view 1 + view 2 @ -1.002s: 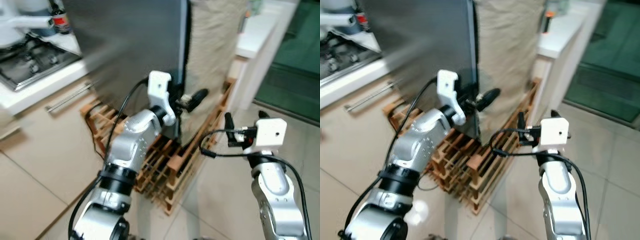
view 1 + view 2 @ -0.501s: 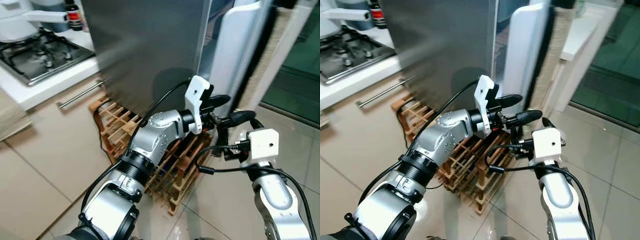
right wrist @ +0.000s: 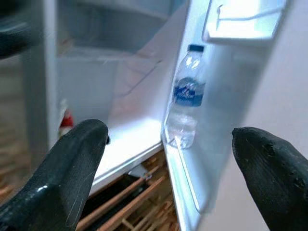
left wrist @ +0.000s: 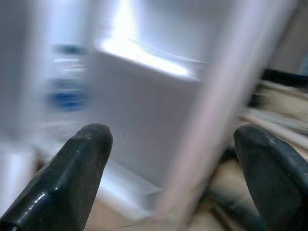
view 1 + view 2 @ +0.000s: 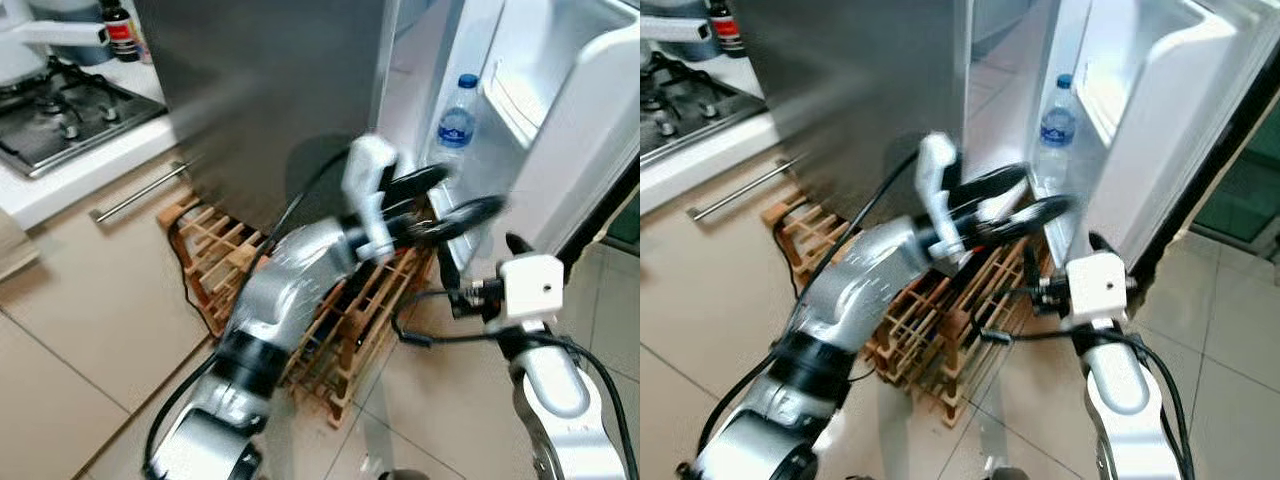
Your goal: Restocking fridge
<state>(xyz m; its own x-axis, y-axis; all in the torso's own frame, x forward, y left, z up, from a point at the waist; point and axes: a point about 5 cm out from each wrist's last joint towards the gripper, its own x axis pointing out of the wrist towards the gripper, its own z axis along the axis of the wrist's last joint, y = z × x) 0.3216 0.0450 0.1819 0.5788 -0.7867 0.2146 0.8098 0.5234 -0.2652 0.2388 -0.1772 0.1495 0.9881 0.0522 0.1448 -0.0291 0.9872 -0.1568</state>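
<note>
On the far left is a steel gas stove (image 5: 60, 115) set in a white counter (image 5: 95, 170), with a small dark bottle with a red label (image 5: 121, 30) behind it. Under the counter is a beige cupboard with a long metal handle (image 5: 135, 192). Next comes the tall grey metal fridge (image 5: 270, 90), and wooden pallets sit on the tiled floor (image 5: 60, 400) under it.

The left gripper (image 5: 445, 198) reaches out in front of the open fridge, low down, just above the pallets. It looks blurry. Its two black fingers are spread wide apart and hold nothing.

The white fridge door (image 5: 560, 130) stands open to the right. A clear plastic water bottle with a blue cap and blue label (image 5: 456, 125) stands upright in the low shelf of the door.

The right gripper (image 3: 168, 159) is lower down, near the bottom of the door, and points at the bottle. Its fingers are wide open too, and empty.
</note>
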